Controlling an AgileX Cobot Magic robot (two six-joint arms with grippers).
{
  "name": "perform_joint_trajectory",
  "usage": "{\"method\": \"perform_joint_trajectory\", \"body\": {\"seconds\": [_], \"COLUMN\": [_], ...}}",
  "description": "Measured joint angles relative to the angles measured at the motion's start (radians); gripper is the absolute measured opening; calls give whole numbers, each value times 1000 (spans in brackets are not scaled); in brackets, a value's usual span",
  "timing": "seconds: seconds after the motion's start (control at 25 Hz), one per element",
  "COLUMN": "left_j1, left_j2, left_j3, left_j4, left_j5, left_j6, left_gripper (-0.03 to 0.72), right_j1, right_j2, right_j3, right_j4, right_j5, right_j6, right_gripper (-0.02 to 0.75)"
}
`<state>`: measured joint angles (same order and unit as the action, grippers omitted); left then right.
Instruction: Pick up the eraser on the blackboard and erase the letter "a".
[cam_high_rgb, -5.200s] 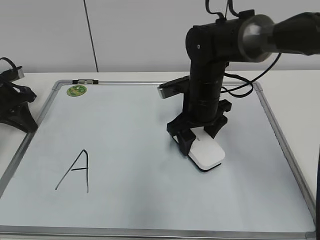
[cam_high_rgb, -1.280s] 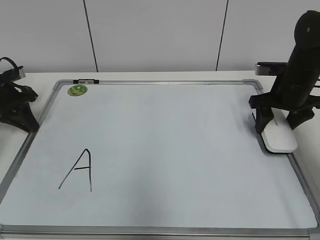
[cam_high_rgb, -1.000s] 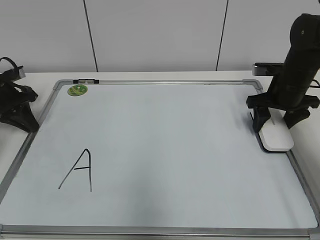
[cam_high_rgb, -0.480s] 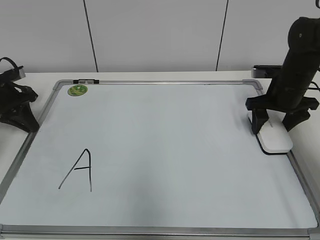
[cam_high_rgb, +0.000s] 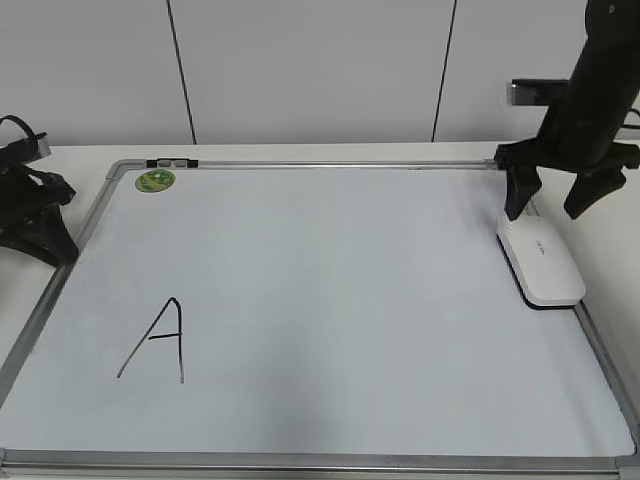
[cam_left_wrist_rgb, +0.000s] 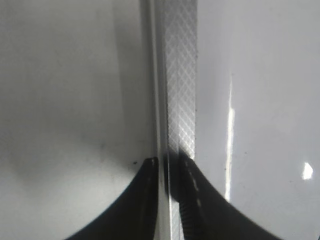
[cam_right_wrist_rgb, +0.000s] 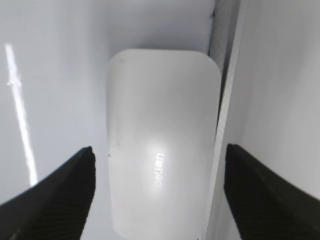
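eraser (cam_high_rgb: 541, 262) lies flat on the board (cam_high_rgb: 330, 300), tight against its right frame rail. right tool (cam_high_rgb: 560, 207) hangs above it, jaws wide apart, touching nothing (arm cut off at the top edge). left tool (cam_left_wrist_rgb: 168, 165) sits low at the board's left rail, jaws nearly together with the rail between them. capital "A" (cam_high_rgb: 155, 341) stays well apart, front left. green sticker (cam_high_rgb: 154, 181) at far left corner. no small "a" to make out.

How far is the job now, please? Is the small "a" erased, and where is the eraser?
Apparently done: no small "a" shows on the whiteboard; only the capital "A" is there. The eraser lies flat by the right frame, and the open right gripper hangs above it, holding nothing. Left gripper sits at the frame. Nothing obvious is left.
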<state>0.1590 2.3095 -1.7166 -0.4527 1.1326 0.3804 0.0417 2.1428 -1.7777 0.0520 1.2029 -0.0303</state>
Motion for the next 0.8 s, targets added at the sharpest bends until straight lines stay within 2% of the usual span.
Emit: {"method": "perform_joint_trajectory", "body": {"seconds": [0.08,0.28,0.36,0.52,0.8], "left_j1": [0,0,0,0,0], "left_j2": [0,2,2,-30,-241], "left_j3": [-5,-88,-141,-209,-213], "left_j4": [4,16,16,23,66], "left_j5": [0,48,64,68,89], "left_j6": [0,0,0,-62,-77], "left_gripper": [150,347,386,407,410], "right_j1": [0,0,0,0,0], "right_j2": [0,0,-7,-64,-259], "right_j3": [-40,-113,-119,-119,-119], "right_j4": [0,0,0,0,0], "right_j5": [8,15,15,19,33], "right_j6": [0,-4,-13,-26,-34], "right_gripper": [594,594,594,594,593]}}
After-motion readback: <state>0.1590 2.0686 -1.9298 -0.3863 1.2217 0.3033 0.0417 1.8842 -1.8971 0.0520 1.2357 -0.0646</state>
